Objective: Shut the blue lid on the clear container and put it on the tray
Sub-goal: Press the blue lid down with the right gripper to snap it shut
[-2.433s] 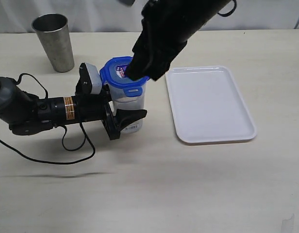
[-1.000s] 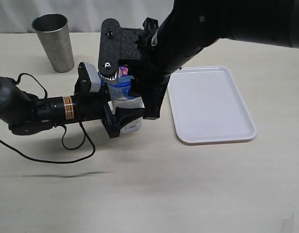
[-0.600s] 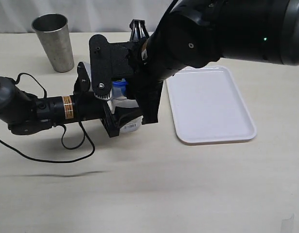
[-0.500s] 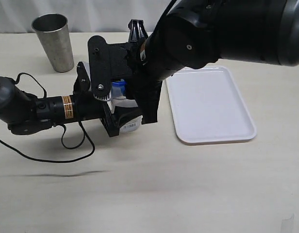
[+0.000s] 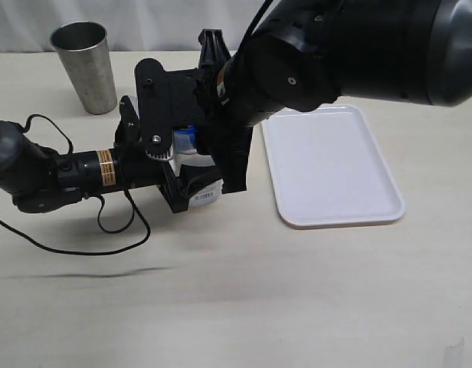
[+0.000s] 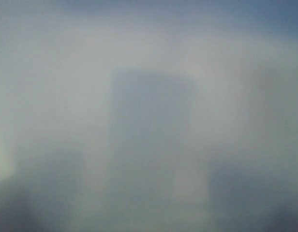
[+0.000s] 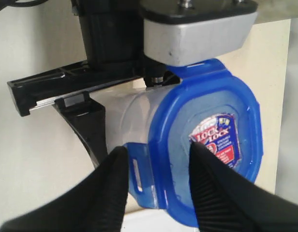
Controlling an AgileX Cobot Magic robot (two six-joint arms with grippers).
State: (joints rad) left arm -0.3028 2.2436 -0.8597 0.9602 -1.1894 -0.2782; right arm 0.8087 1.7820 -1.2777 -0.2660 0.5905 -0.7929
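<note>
I am holding the clear container upright on the worktop with my left end effector. Its two black fingers are lying level, one on each side of the container's lower body, and they are closing on its wall. My left wrist camera is giving only a grey blur, so that grip is showing in the other two views alone.

The blue lid is sitting on top of the clear container, sticker facing up. One side flap is sticking outward past the container's wall.

My right end effector is hanging directly above the clear container. Its fingers are standing apart, one over the lid's top face and one outside the protruding flap, with the lid's rim lying between them. I cannot tell whether they are pressing on the lid or only hovering over it.

The tray is lying flat on the worktop beside the clear container, on the side away from my left arm and not touching it. A steel cup is standing well apart from the clear container, beyond my left arm.
</note>
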